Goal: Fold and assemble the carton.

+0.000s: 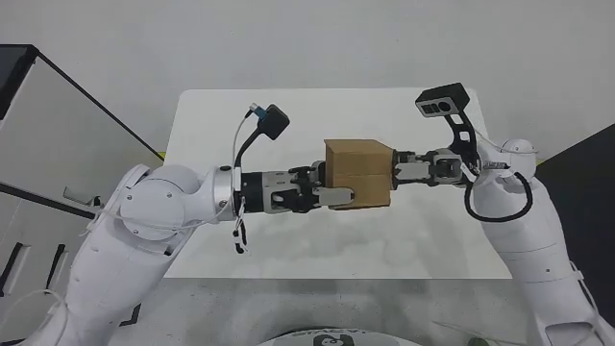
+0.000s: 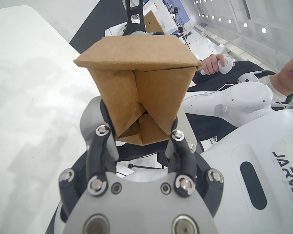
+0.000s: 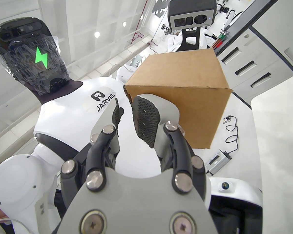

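Over the white table (image 1: 211,135), we hold a brown carton (image 1: 357,168) up in the air.
The carton, squared up, hangs between our left gripper (image 2: 141,133), clamped on its flap-folded end with a finger on either side, and our right gripper (image 3: 129,105), which meets the opposite end with its fingers (image 3: 146,120) slightly apart at a corner.

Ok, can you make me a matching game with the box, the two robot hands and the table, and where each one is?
Things:
1 carton
2 left gripper
3 right gripper
4 table

Matches:
A white, beneath the arms
B brown, between the two grippers
C clamped on the carton's folded-flap end
D at the carton's plain closed side

Pairs: 1-B, 2-C, 3-D, 4-A
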### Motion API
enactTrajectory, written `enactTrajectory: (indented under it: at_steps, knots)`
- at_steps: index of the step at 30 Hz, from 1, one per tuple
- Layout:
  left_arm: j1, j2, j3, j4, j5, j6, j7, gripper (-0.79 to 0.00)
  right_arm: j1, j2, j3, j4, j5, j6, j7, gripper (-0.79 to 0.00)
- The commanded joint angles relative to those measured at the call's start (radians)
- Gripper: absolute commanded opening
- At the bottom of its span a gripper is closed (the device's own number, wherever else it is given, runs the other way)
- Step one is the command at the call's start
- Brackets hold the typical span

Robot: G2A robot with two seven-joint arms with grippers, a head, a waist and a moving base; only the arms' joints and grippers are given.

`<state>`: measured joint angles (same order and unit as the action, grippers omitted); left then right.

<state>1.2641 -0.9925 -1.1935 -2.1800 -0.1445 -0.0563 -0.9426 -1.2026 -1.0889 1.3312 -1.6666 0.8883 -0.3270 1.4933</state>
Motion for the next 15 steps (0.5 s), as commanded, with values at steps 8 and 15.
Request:
enactTrajectory:
  at_steps: [8, 15]
  knots:
    - [0.000, 0.000, 0.004, 0.007, 0.002, 0.001, 0.011, -0.785, -0.004, -0.004, 0.022, 0.004, 0.003, -0.011, -0.011, -0.203]
    - [0.011, 0.002, -0.008, 0.017, 0.003, -0.016, 0.017, -0.785, -0.023, -0.002, 0.071, -0.004, -0.006, -0.021, -0.021, -0.003]
